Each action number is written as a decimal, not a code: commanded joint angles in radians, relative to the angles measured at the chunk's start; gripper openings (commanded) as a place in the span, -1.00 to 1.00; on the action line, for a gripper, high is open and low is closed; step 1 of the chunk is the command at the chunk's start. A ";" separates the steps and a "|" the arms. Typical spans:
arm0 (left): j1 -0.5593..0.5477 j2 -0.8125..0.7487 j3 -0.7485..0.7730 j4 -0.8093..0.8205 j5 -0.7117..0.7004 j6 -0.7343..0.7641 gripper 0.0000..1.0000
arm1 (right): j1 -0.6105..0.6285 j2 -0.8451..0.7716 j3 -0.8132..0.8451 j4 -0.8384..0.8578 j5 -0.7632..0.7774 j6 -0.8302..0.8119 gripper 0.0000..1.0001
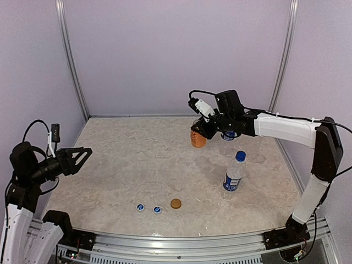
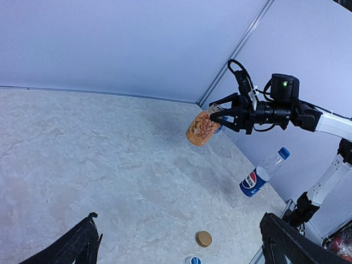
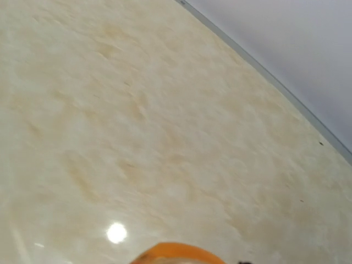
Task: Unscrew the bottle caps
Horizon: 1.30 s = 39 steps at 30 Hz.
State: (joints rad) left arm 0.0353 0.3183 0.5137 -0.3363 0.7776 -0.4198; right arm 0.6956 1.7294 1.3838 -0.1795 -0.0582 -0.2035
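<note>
The capped bottle (image 1: 233,176) stands upright, with open room all round it. Left of it the table (image 1: 126,159) lies wide and free. Nearer the bases and left of it, a golden-brown cap (image 1: 175,203) and two blue caps (image 1: 140,207) (image 1: 157,209) lie low. Beyond it, the right arm (image 1: 286,126), a tilted orange bottle (image 1: 198,137) and a labelled bottle (image 1: 229,135) crowd the passage.
</note>
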 commanded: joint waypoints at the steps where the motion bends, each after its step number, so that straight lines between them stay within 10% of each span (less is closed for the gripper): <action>1: 0.015 0.012 -0.007 0.026 0.001 -0.011 0.98 | -0.067 0.065 -0.036 0.084 -0.145 -0.099 -1.00; 21: 0.030 0.030 -0.010 0.035 0.018 -0.017 0.97 | -0.074 0.247 -0.137 0.308 -0.169 -0.032 -1.00; 34: 0.029 0.027 -0.012 0.039 0.036 -0.016 0.95 | -0.074 0.201 0.007 0.114 -0.132 -0.035 0.97; 39: 0.030 0.024 -0.012 0.040 0.040 -0.014 0.95 | -0.074 0.137 0.062 0.030 -0.108 -0.035 0.99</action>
State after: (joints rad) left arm 0.0586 0.3473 0.5133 -0.3206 0.8021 -0.4385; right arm 0.6151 1.9461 1.3952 -0.0414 -0.1898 -0.2428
